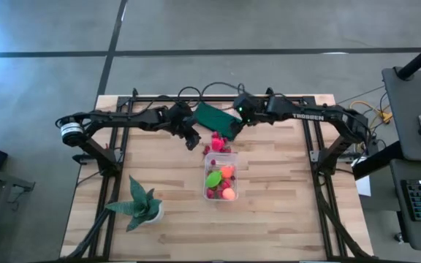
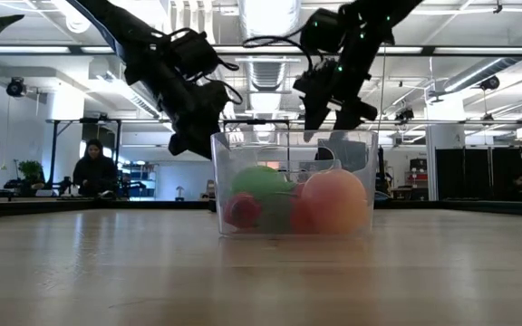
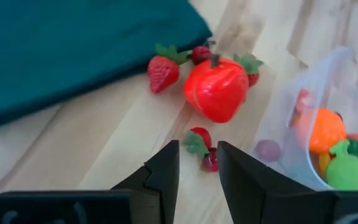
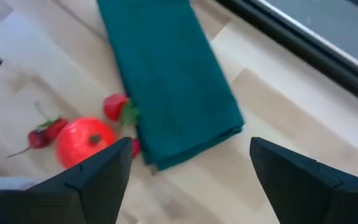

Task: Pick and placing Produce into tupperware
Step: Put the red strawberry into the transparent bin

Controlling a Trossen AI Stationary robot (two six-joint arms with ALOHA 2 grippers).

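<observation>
So the wooden table (image 1: 269, 219) has the two arms meeting at the far middle, with the green cloth (image 1: 216, 117) lying between them. The tupperware (image 1: 221, 180) sits near the centre of the table, already holding a good part of the produce: a lime-green piece (image 1: 213, 179), orange balls (image 1: 227, 172) and some darker red bits. A potted plant (image 1: 139, 207) stands well off to the left arm's side (not part of this).

What's left outside is a little pile just beyond the far end of the box, next to the cloth's edge: a big red tomato-looking piece (image 3: 215, 89), a strawberry (image 3: 161, 72), and a small red berry with a green leaf (image 3: 199, 140).

The left gripper (image 3: 197, 163) hovers just left of that pile, fingers apart by a narrow gap, nothing between them, lined up roughly on the small berry. The right gripper (image 4: 188, 168) hangs above the cloth with its fingers spread wide and empty, moving toward the cloth's near right end.

My read: the task is past halfway, and the step in hand is both arms' approach to the green cloth. The next move calls for the left gripper to go back to the cloth's left end while the right gripper closes at its right end.
</observation>
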